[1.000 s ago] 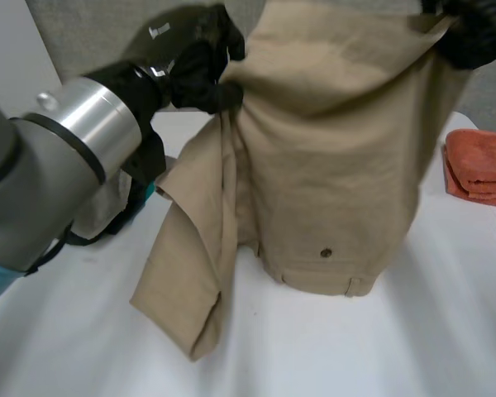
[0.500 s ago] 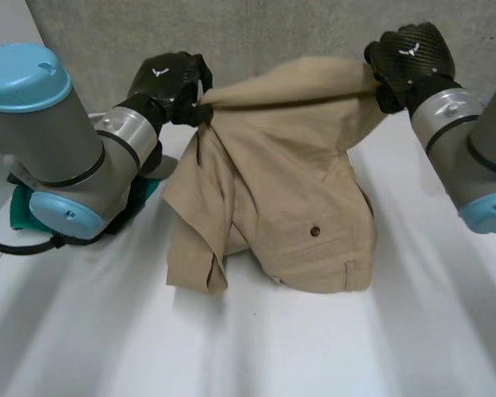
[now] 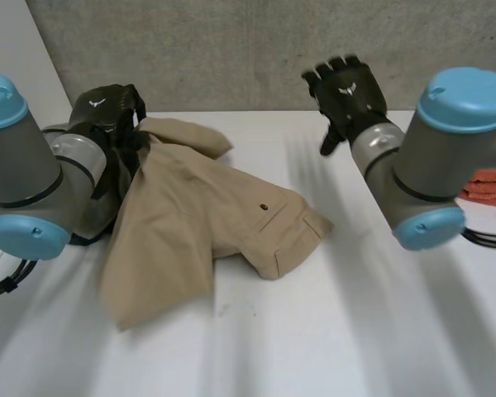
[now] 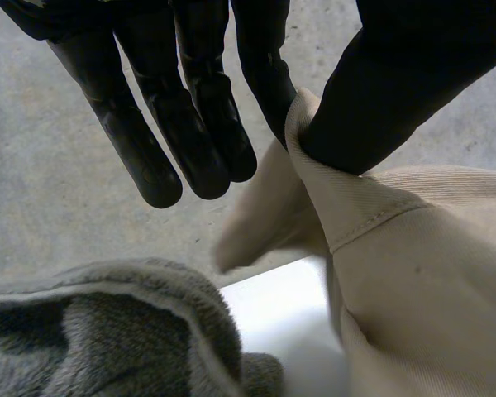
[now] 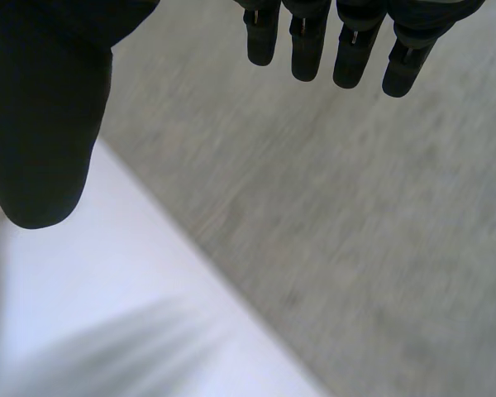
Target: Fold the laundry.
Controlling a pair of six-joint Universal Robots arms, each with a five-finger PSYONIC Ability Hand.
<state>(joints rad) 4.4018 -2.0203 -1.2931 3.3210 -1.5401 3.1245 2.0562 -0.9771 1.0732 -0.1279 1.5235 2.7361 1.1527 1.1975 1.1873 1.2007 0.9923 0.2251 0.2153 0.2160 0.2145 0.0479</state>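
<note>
Tan twill garment [image 3: 190, 223] is down on the white tabletop [image 3: 355, 331], spread in loose folds across the left half, running from near the far edge towards the middle. Over at the far left, the left hand [image 3: 107, 112] sits right at the garment's far corner. The left wrist view gives the close look: the thumb and the nearest finger [image 4: 269, 74] nip a stitched hem of the tan cloth [image 4: 422, 273] between them, while the other fingers hang straight and loose beside it. A grey fleecy cloth [image 4: 107, 331] lies under that palm, just beside the tan fabric.

Moving along the garment, one flap trails towards the near-left part of the tabletop. Its right end shows a small dark button [image 3: 264, 205] and a patch pocket [image 3: 283, 225] facing up.

Further right, the right hand [image 3: 347, 91] is up over the far edge, well apart from the garment. Its fingers [image 5: 314, 41] are straight and spread, thumb out wide, nothing in its grasp, with the grey wall [image 3: 248, 50] behind. At the right edge, a folded orange towel [image 3: 492, 184] peeks out past the right arm.
</note>
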